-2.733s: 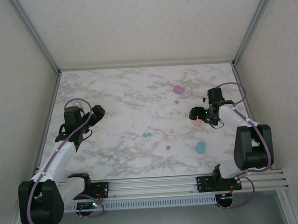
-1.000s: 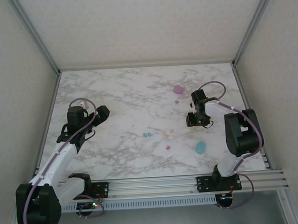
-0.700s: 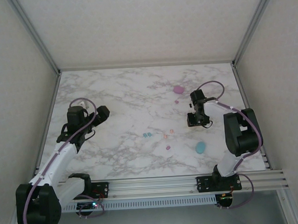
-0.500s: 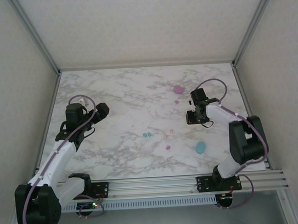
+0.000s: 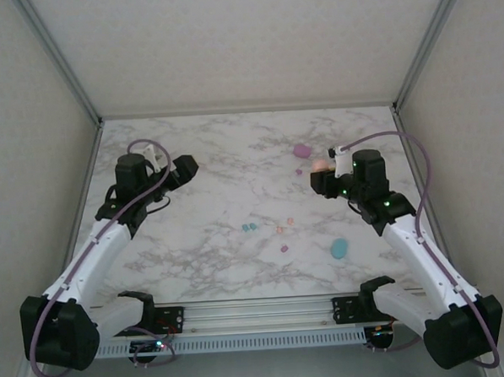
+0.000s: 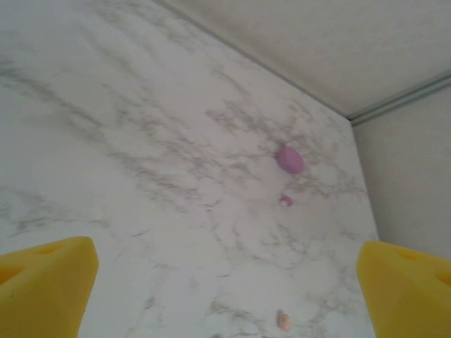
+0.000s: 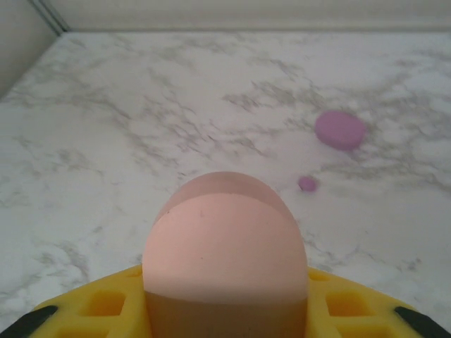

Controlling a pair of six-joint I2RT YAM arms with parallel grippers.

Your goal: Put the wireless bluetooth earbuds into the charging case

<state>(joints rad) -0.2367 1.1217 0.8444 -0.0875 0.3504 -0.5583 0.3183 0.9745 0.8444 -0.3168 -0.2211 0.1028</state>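
Currently held in right claw [image 7: 225, 313], jaws partly closed: peach case [image 7: 224, 239], likely light, rigid, slick. Wide open, empty: left claw [image 6: 225, 282]. Count three cases: purple case [image 5: 302, 150] just beyond right claw, teal case [image 5: 339, 249] on the near side. Count six earbuds [image 5: 246, 227], between claws, nearer right; probably featherlight, slippery; pinch across body.

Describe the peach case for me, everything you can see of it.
The peach case is a smooth, matte, egg-shaped plastic shell, lid shut, with a curved seam across its upper part. It sits clamped between the right gripper's yellow pads, rounded end pointing away from the wrist. Its underside is hidden.
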